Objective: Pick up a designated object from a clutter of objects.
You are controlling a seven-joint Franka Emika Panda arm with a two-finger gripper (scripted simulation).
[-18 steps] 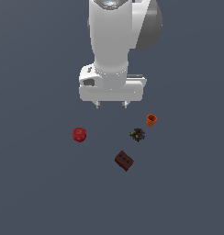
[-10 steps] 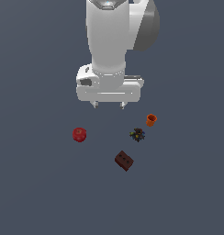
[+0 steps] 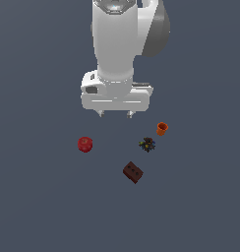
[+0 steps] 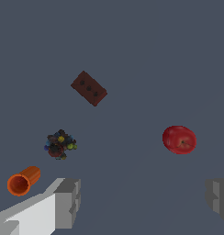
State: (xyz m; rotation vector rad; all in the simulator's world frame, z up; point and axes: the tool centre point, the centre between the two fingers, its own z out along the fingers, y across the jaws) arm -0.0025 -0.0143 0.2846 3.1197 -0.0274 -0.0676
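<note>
A: Gripper (image 3: pixel 116 113) status?

B: Jaws spread wide, nothing between them. In the wrist view the two grey fingers (image 4: pixel 68 202) sit far apart, with bare floor in the gap. It hangs above the floor under the white arm (image 3: pixel 117 54), clear of every object.

A: Target position?

B: The dark spiky clump (image 3: pixel 147 144), with yellow, green and blue specks, lies on the floor below the gripper and toward the exterior view's right. Untouched. The wrist view shows it (image 4: pixel 60 144) close to one finger, off the gap between the two.

A: Neighbours?

B: The orange cup (image 3: pixel 162 129) is just beside the clump, further toward the exterior view's right; in the wrist view it stands upright. The brown holed brick (image 3: pixel 133 172) sits nearer the camera than the clump, apart from it. The red apple (image 3: pixel 85 144) lies well apart on the exterior view's left.

A: Any contact among them?

B: None visible; all four sit separate on the grey floor (image 3: pixel 43 206).
</note>
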